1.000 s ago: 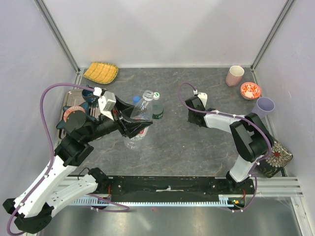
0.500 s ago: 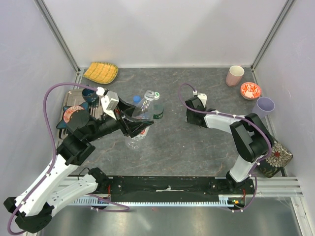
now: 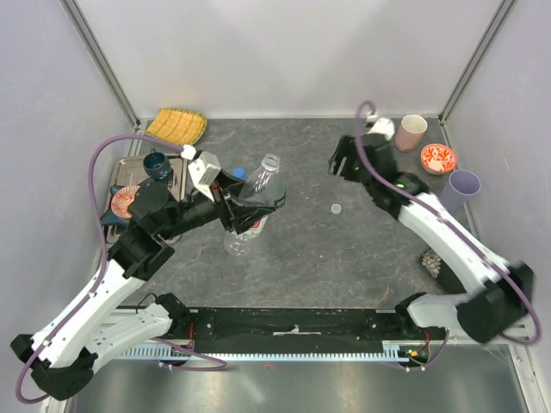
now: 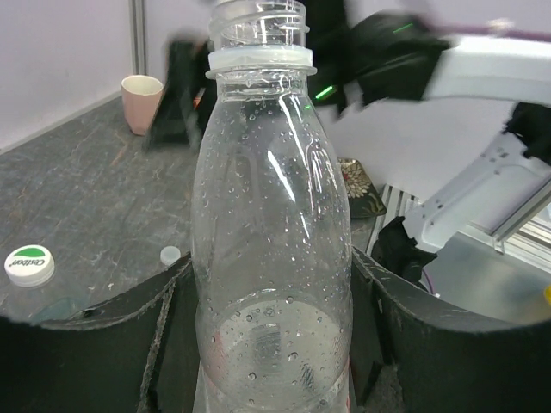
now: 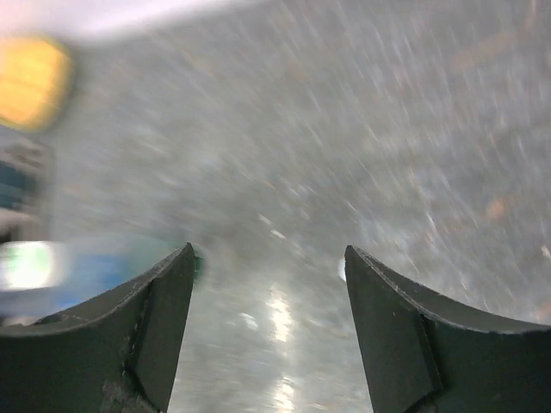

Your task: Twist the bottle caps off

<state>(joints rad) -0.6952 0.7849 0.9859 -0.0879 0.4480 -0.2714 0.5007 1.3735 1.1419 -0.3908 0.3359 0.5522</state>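
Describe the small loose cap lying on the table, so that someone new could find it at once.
On the dark stone-patterned table, the left gripper holds a clear bottle with an open neck. To its right, on bare table, lies a small pale round cap. Unlike the green-printed cap nearby, it sits on no bottle.

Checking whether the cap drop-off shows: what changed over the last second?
The right pincer opened and swung up and away toward the far edge. A white cap now lies on the table where the pincer had been. The left pincer stayed shut on the uncapped clear bottle, barely shifting.
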